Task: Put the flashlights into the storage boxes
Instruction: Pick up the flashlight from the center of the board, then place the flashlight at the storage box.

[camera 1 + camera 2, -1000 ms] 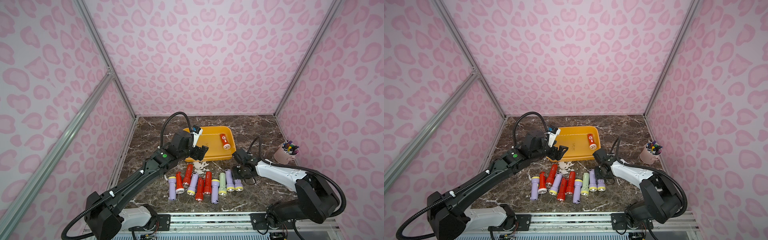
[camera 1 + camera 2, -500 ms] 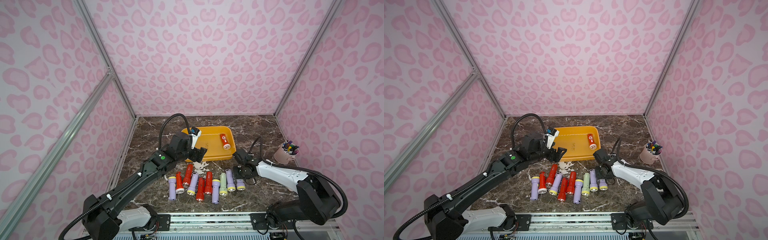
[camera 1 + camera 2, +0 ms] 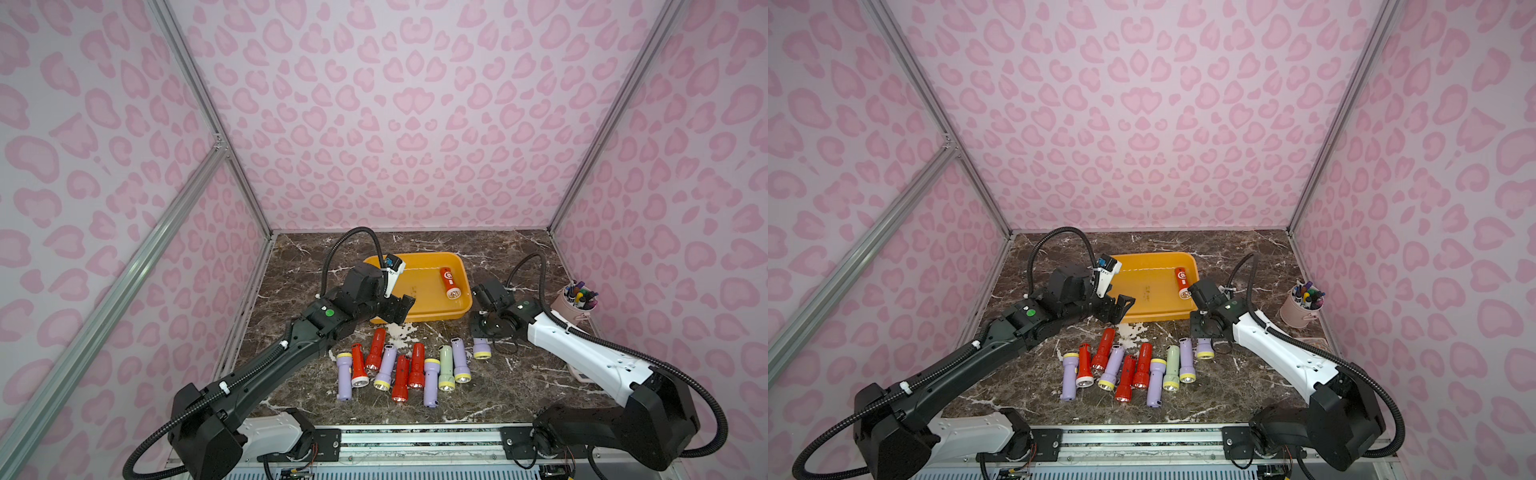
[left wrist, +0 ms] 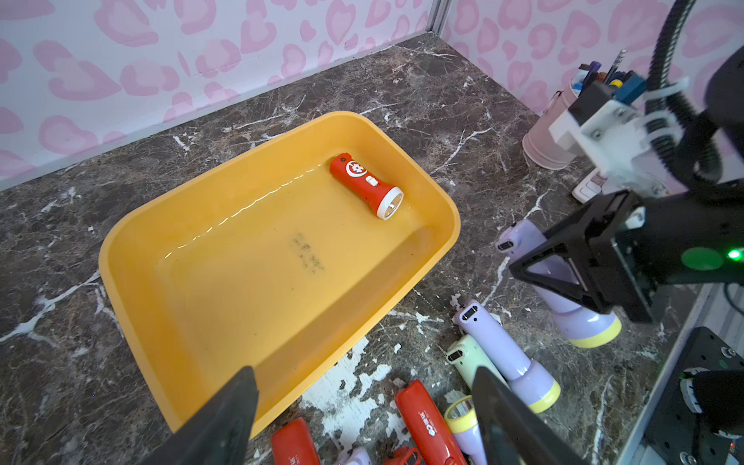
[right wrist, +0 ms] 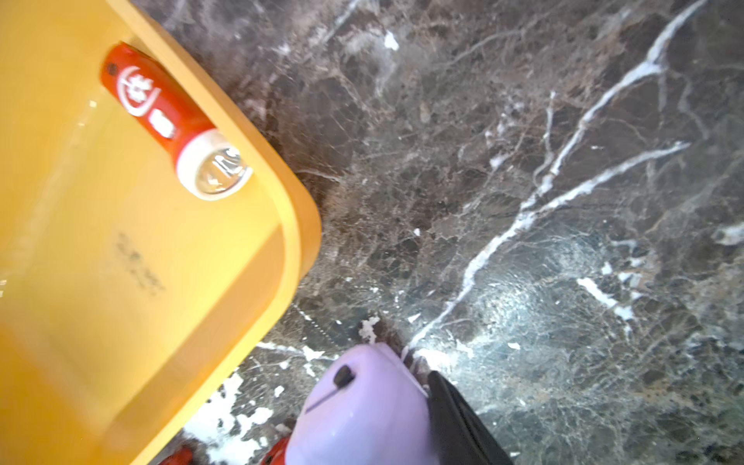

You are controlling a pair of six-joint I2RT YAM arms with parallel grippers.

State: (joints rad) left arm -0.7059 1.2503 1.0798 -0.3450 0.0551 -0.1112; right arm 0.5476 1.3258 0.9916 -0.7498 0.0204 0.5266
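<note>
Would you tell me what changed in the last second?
The right gripper closed its jaws on the rightmost lilac flashlight and lifted it off the table. The left gripper, open, barely moved. The red flashlight in the tray and the rest of the row of flashlights stayed.

L gripper [image 4: 364, 376] spread, R gripper [image 3: 478, 332] clamped.

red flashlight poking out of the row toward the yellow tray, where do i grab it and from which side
Grip the red plastic flashlight by its slim handle near the tail, coming down from above and closing across its width. It lies flat, and that end juts past the orange-red plastic flashlight and lilac plastic flashlight flanking it, likely leaving finger room.
</note>
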